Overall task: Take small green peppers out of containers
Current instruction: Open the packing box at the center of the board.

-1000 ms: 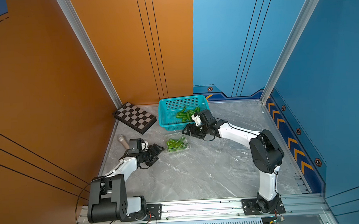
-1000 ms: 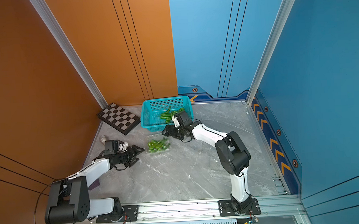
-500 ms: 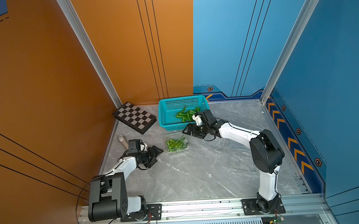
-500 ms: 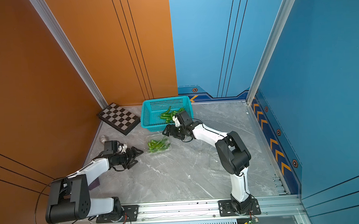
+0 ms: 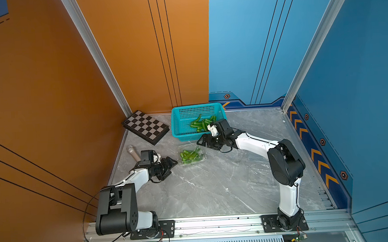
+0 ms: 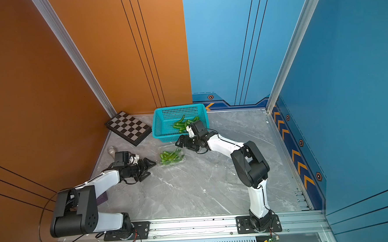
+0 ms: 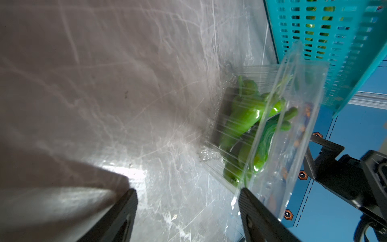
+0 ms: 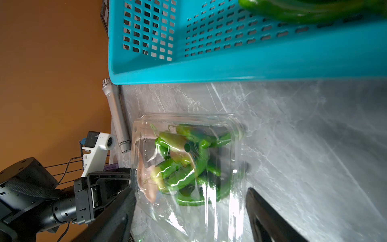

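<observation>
Step in hand: both arms close in on the clear, thin plastic clamshell box [image 5: 191,155], apparently to open or tip it.
Peppers: a heap of glossy, slender green chili peppers [image 8: 184,165] lies inside that box on the grey marbled bench [image 5: 214,186]; more lie loose in the teal perforated plastic basket [image 5: 182,135] just behind.
Left claw [image 5: 170,163]: jaws spread, empty, just beside the box's edge.
Right claw [image 5: 202,142]: jaws spread, empty, above the box's far corner.
Lid: looks partly lifted in the left wrist view.
Next move: likely one claw pins the base, the other raises the flimsy lid.
</observation>
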`<state>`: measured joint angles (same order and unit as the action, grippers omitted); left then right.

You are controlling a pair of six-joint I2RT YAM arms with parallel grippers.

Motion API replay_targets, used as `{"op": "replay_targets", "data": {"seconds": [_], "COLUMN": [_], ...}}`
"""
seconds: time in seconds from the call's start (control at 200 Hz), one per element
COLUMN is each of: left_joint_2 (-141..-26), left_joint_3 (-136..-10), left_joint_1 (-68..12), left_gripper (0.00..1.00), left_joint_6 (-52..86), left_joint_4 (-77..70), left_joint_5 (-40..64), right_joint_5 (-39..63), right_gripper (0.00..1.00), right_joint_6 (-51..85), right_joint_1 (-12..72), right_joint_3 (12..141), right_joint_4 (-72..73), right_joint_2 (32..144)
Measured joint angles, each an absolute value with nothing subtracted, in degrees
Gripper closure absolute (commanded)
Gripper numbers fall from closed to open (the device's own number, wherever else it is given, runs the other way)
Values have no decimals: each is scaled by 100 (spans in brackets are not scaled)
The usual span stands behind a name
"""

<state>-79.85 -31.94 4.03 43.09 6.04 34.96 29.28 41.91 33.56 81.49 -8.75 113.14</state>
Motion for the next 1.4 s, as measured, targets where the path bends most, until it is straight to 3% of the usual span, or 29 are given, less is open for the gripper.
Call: {"op": "replay_targets", "data": {"seconds": [0.666,0.831,0.981,1.256,1.401], "left_joint_2": [-8346,-8676,-8831,-8897,-8930], "left_joint_3": [-3205,-3326,-3345,-3352,-3380], "left_joint_1": [115,106,106,117,117], "left_gripper": [23,44,56,58,57], "left_joint_6": [4595,4602,4486,4482,4482], "left_joint_4": [-95,-259,-325,-344,-344], "left_joint_5": [3590,3653,3695,3717,3739], "right_joint_5": [3155,3177,3085,2204,1114], "right_gripper": [17,17,14,11,12], "right_joint_6": [4228,4226,3872,2375,1446], "right_joint_1": [3640,3667,3664,3610,4263], "right_joint_3": [8305,8305,8197,7780,7832], "right_joint_4": [-674,-611,-569,-1208,-1688], "right_joint_2": [11671,11671,11561,10492,10090]}}
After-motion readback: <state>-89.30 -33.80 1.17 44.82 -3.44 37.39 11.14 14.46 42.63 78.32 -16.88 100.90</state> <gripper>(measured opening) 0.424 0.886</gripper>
